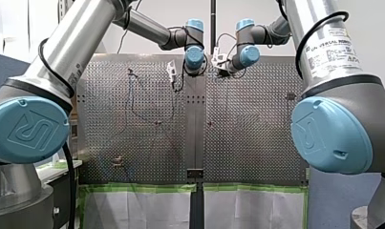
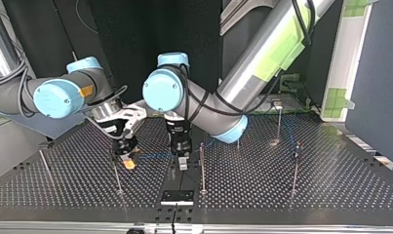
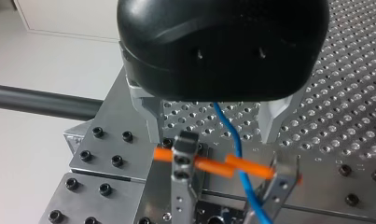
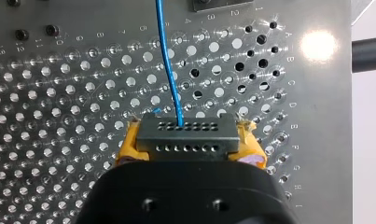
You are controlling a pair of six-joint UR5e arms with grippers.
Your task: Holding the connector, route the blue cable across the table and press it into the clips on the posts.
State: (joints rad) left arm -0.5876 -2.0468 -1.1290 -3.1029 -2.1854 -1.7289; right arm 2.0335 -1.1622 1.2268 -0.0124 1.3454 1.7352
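1. Left of centre in the top view, my right gripper (image 2: 129, 162) clamps the grey connector (image 4: 186, 134) between yellow pads (image 4: 128, 150).
2. The blue cable (image 4: 169, 65) leads from the connector to my left gripper (image 3: 232, 169), whose metal fingers (image 3: 183, 161) seem parted around it.

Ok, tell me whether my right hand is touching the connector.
Touching. The right wrist view shows the right hand's yellow pads pressed against both ends of the connector.

Blue cable (image 4: 169, 70); grey connector (image 4: 188, 137), hole rows; yellow pads (image 4: 128, 149); silver perforated table (image 4: 59, 116).
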